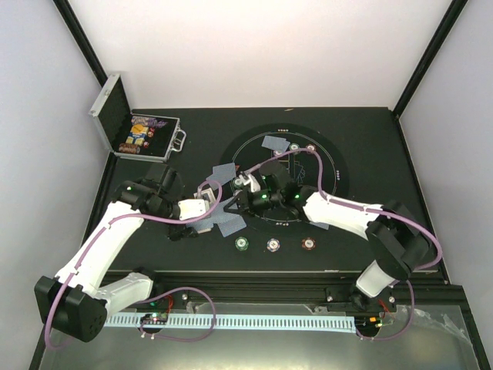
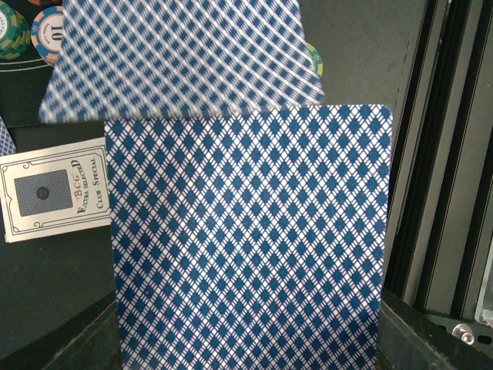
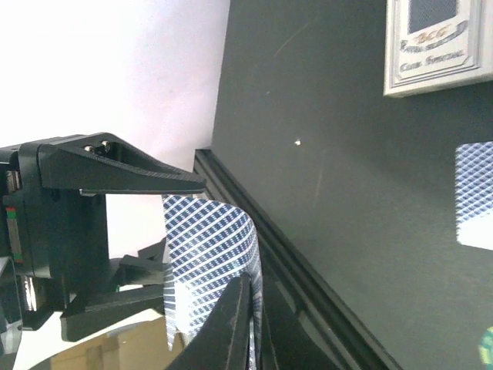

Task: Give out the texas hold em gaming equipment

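My left gripper (image 1: 203,206) is clamped across the deck (image 2: 246,247), holding it out between the arms, I take it so the right gripper (image 1: 242,198) can peel single cards off for dealing. One card (image 2: 181,58) is bowed just above the deck with its edge against my right fingers (image 3: 231,324), and they are pinched on it. Three chips (image 1: 273,244) lie in a row on the base side of both grippers, apart from the fingers.

Top cam hangs high over the near edge, looking down on the whole worktop (image 1: 370,131). Left wrist cam's jammed against a card (image 2: 246,247); right wrist cam's rolled sideways, close too. Both catch the card box (image 2: 54,189).
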Controlling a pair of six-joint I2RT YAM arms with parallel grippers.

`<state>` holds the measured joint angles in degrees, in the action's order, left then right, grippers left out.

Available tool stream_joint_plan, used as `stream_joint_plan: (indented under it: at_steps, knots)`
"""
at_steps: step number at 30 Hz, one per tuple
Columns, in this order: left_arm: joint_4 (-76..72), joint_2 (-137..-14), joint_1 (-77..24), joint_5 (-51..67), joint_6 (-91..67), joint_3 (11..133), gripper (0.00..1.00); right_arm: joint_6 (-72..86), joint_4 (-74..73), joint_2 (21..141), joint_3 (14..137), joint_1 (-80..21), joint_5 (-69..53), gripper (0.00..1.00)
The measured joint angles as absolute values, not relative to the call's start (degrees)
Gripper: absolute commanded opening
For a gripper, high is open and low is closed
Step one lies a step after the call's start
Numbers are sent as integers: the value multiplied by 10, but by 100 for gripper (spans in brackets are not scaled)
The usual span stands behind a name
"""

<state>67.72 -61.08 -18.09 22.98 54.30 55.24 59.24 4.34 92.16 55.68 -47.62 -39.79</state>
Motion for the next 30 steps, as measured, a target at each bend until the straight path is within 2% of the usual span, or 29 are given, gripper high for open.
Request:
stream_joint_plan:
  at_steps: [8, 12, 17, 21, 25, 30]
  knots:
    - [677, -610, -181, 230, 543, 552, 2, 537, -54, 890, 561, -427, -389, 1]
    - [677, -606, -181, 230, 543, 552, 2, 436, -192, 899, 646, -387, -352, 1]
    - [677, -603, -181, 230, 542, 552, 1, 265, -332, 953, 823, -376, -179, 1]
    - [679, -603, -181, 229, 539, 552, 2, 138, -366, 998, 868, -378, -33, 1]
    - [686, -601, -181, 225, 539, 553, 1, 0, -343, 1046, 845, -382, 99, 1]
    - [692, -589, -181, 221, 539, 553, 2, -191, -216, 1049, 724, -408, 213, 1]
